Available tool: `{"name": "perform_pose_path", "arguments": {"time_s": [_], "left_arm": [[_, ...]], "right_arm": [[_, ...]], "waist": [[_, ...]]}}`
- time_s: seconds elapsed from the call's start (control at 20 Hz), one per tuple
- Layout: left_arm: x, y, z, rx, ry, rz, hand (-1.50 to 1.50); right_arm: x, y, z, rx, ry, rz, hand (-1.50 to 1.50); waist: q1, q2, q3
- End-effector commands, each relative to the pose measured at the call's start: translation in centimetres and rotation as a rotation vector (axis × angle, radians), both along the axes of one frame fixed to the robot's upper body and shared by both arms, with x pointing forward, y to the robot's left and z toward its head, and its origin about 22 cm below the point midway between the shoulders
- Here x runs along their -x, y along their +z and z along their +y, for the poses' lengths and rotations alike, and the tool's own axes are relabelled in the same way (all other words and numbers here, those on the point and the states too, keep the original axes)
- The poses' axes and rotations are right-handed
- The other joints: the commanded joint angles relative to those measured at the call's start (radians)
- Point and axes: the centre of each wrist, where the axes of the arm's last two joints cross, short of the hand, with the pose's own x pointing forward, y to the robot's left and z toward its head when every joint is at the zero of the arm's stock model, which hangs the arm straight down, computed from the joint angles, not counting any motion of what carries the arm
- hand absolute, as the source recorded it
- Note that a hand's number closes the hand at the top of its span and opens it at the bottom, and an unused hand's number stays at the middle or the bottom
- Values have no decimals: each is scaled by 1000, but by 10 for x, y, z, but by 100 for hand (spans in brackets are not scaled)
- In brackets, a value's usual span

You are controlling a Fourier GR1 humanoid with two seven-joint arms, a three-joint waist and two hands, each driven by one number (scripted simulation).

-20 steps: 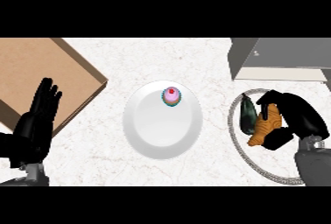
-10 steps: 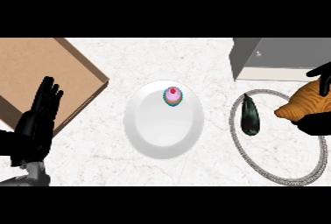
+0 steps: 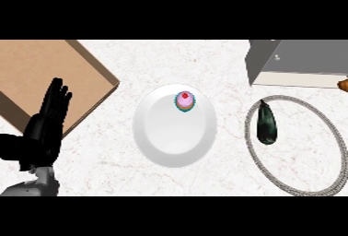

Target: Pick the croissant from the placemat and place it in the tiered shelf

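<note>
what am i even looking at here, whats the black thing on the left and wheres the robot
You are looking steeply down at a kitchen counter from the robot's head. The black thing is its left hand, open and resting, fingers up. The right hand is out of the picture. On the counter: a white plate with a small cupcake, a brown board, a round placemat with a dark vegetable, and a grey shelf. A sliver of croissant shows at the right edge.

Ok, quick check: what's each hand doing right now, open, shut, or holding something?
Left hand: open, fingers straight, resting at the left edge, holding nothing.
Right hand: not in view; only a bit of the croissant shows at the right edge.
</note>
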Motion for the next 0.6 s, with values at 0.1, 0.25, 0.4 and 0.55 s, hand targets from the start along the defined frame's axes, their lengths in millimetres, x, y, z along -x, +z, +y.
{"name": "perform_pose_path", "arguments": {"time_s": [0.1,0.25,0.4,0.55], "left_arm": [[-4,-12,8,9,9,35,0],[3,-10,6,2,0,37,0],[-6,12,2,-3,-7,26,0],[7,4,18,-5,0,32,0]], "right_arm": [[-28,5,-34,-23,-45,-51,150],[-40,-14,-50,-40,-73,-65,150],[-73,-40,-33,-22,-73,-71,150],[-77,-37,-60,-51,-72,-91,150]], "waist": [[5,8,-5],[8,8,-5],[16,10,-4],[13,8,-5]]}}
